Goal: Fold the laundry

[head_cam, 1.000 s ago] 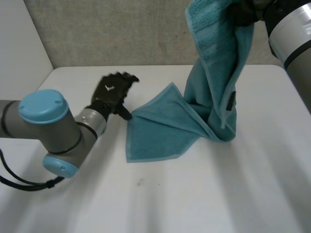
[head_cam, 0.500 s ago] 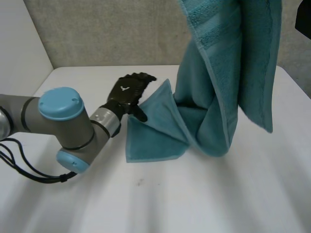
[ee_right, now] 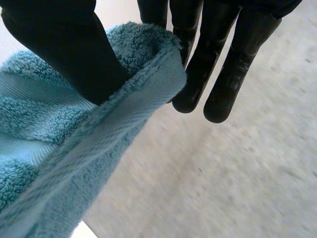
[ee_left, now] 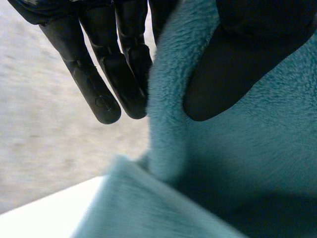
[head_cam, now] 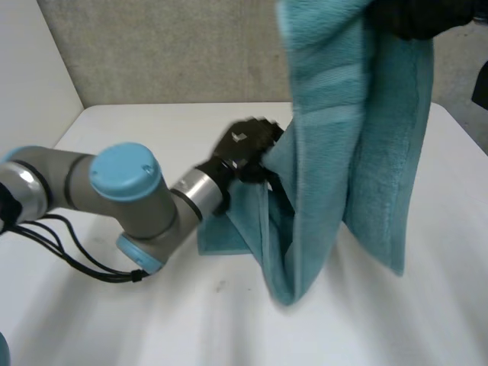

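- My right hand (head_cam: 415, 19) is raised high above the table's (head_cam: 114, 320) far right corner and holds the teal towel (head_cam: 328, 152) up by its top edge.
- In the right wrist view the towel's hemmed edge is pinched between my thumb (ee_right: 64, 54) on one face and my fingers (ee_right: 223, 74) on the other, so this hand is closed on the cloth. The fingers themselves are nearly straight.
- From that grip the towel hangs down in long doubled folds over the middle of the table. Its lowest fold sags towards the near edge, and I cannot tell whether that fold touches the top.
- A smaller part of the towel lies flat on the table, just beside my left forearm.
- My left hand (head_cam: 245, 149) reaches in from the left side of the table and meets the hanging towel at its side edge, about halfway up.
- In the left wrist view that edge runs between thumb and fingers, with the thumb pressed onto the pile and the fingers behind the cloth. This hand too has the towel pinched.
- My left arm (head_cam: 122, 191) stretches low across the table's left half.
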### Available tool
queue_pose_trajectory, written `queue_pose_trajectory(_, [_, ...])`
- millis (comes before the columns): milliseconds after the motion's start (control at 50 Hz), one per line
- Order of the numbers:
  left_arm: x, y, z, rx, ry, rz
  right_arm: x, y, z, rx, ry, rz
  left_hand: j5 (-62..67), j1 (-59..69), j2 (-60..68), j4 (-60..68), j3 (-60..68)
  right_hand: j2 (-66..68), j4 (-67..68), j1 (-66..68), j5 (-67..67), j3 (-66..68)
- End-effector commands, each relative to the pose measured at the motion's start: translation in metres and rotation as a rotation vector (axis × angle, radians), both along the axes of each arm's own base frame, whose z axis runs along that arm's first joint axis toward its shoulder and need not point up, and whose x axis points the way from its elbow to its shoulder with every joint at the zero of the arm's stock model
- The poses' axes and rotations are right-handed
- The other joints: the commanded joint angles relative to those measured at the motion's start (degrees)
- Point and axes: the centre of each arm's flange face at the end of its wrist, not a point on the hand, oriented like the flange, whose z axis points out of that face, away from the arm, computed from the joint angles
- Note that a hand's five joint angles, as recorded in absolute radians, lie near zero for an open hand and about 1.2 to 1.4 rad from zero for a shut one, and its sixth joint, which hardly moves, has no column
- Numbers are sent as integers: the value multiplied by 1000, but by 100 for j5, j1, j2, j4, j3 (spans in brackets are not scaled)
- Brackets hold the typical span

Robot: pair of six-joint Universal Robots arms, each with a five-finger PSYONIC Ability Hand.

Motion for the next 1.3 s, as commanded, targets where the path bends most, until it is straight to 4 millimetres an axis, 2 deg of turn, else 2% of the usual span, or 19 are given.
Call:
queue_pose_trajectory(20, [59, -60, 85, -281, 59, 376, -13, -70, -25, 14, 0, -126, 1601, 1537, 1168, 1173, 1209, 1341, 1171, 2615, 1525, 1225])
queue_pose_trajectory(60, [62, -57, 108, -363, 68, 395, -11, -82, -18, -32, -21, -142, 1601, 1537, 1168, 1173, 1209, 1341, 1171, 2615, 1525, 1225])
queue_pose_trajectory(80, [65, -52, 131, -442, 83, 417, -11, -91, -10, -80, -50, -166, 1601, 1537, 1168, 1173, 1209, 1341, 1171, 2615, 1525, 1225])
queue_pose_trajectory(120, [67, -49, 142, -479, 91, 430, -12, -98, -4, -115, -78, -192, 1601, 1537, 1168, 1173, 1209, 1341, 1171, 2615, 1525, 1225])
queue_pose_trajectory(160, [74, -34, 175, -583, 93, 468, -9, -103, -1, -143, -103, -203, 1601, 1537, 1168, 1173, 1209, 1341, 1171, 2615, 1525, 1225])
queue_pose_trajectory(280, [78, -4, 179, -616, 30, 530, 10, -109, -25, -98, -92, -156, 1601, 1537, 1168, 1173, 1209, 1341, 1171, 2615, 1525, 1225])
queue_pose_trajectory(340, [78, 6, 162, -592, -35, 543, 14, -112, -44, -48, -65, -148, 1601, 1537, 1168, 1173, 1209, 1341, 1171, 2615, 1525, 1225])
queue_pose_trajectory(440, [80, 30, 86, -472, -307, 536, 19, -115, -95, 53, 47, -107, 1601, 1537, 1168, 1173, 1209, 1341, 1171, 2615, 1525, 1225])
queue_pose_trajectory(540, [53, 79, 11, -350, -472, 359, 21, -110, -161, 175, 245, -75, 1601, 1537, 1168, 1173, 1209, 1341, 1171, 2615, 1525, 1225])
queue_pose_trajectory(620, [38, 99, -21, -312, -522, 275, 13, -104, -195, 262, 412, -90, 1601, 1537, 1168, 1173, 1209, 1341, 1171, 2615, 1525, 1225])
queue_pose_trajectory(720, [30, 105, -33, -303, -542, 241, -1, -94, -212, 333, 591, -92, 662, 598, 230, 235, 271, 1341, 1171, 2615, 1525, 1225])
queue_pose_trajectory(760, [30, 104, -32, -305, -537, 242, -3, -89, -215, 360, 632, -82, -374, -438, -807, -802, -766, -256, -426, 1018, -72, -372])
queue_pose_trajectory(840, [34, 99, -23, -310, -532, 264, -7, -89, -206, 345, 625, -99, -3215, -3279, -3648, -3643, -3607, -3571, -3741, -2297, -3387, -3687])
queue_pose_trajectory(900, [41, 94, -13, -308, -534, 290, -8, -88, -193, 310, 611, -111, -3762, -3826, -4194, -4189, -4154, -4406, -4576, -3132, -4222, -4522])
queue_pose_trajectory(920, [48, 88, -7, -300, -540, 316, -8, -83, -171, 262, 570, -126, -4030, -4094, -4462, -4457, -4421, -5122, -5292, -3848, -4938, -5238])
queue_pose_trajectory(1020, [65, 76, 8, -275, -553, 367, -6, -83, -133, 232, 422, -140, -4771, -4835, -5204, -5199, -5163, -5298, -5468, -4024, -5114, -5414])
queue_pose_trajectory(1160, [92, 62, 44, -283, -544, 449, -2, -82, -104, 302, 286, -102, -5092, -5156, -5524, -5519, -5484, -5130, -5299, -3856, -4945, -5245])
queue_pose_trajectory(1240, [107, 49, 52, -271, -550, 490, 7, -84, -106, 344, 285, -73, -5092, -5156, -5524, -5519, -5484, -5012, -5182, -3738, -4828, -5128])
queue_pose_trajectory(1300, [114, 41, 51, -261, -558, 488, 35, -79, -116, 394, 318, 4, -5059, -5122, -5491, -5486, -5450, -4560, -4730, -3286, -4376, -4676])
